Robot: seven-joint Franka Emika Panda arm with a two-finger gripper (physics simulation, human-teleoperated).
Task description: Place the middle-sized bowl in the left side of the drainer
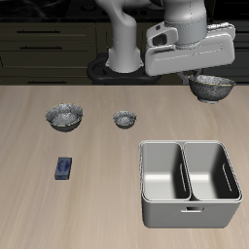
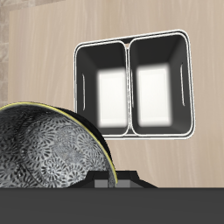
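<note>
Shiny grey middle-sized bowl [image 1: 212, 88] with mottled inside, held aloft in the end effector [image 1: 206, 78]

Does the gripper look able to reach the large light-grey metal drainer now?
Probably yes: the gripper, carrying the shiny grey middle-sized bowl, hangs in the air, both compartments of the drainer are empty, and nothing stands between them.

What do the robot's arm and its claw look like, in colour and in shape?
The arm is light grey and white, built of thick rounded segments, on a round dark base. At its end sits a wide, boxy, light grey hand block with small dark marks. The claw shows only dark finger parts. No cables are visible.
</note>
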